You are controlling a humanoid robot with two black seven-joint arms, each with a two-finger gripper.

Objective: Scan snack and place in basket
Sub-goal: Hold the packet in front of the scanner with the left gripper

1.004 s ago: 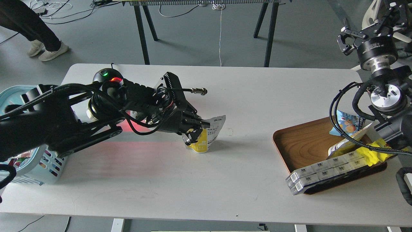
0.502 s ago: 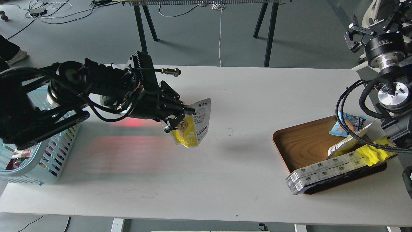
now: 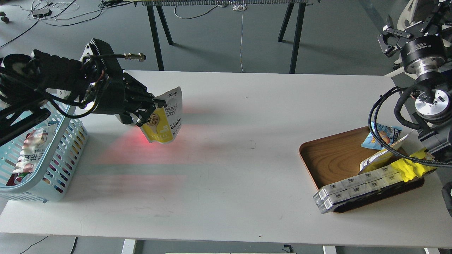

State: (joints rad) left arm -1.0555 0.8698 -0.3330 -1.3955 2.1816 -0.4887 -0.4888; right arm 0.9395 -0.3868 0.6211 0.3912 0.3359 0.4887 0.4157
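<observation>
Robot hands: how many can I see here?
2. The left hand is over the table's left side, holding the pouch beside the basket. The right hand is raised at the top right, empty.

The table point(image 3: 247, 169) had a smooth, matt white top that took a soft red glow just beside the pouch point(image 3: 163, 120). The pouch looked like glossy printed film, yellow in front, white with text behind. The basket point(image 3: 53, 165), at the table's left end, was smooth light blue plastic with slotted walls, and a shiny wrapped packet point(image 3: 30, 150) lay in it. At the table's right end the tray point(image 3: 332, 158) showed brown wood grain with a slight sheen, holding a crinkled bright yellow wrapper point(image 3: 411, 167) and boxes point(image 3: 356, 188) under clear glossy film. The left gripper point(image 3: 150, 109) was matt black; the right arm's wrist point(image 3: 429, 102) showed bare brushed metal.
</observation>
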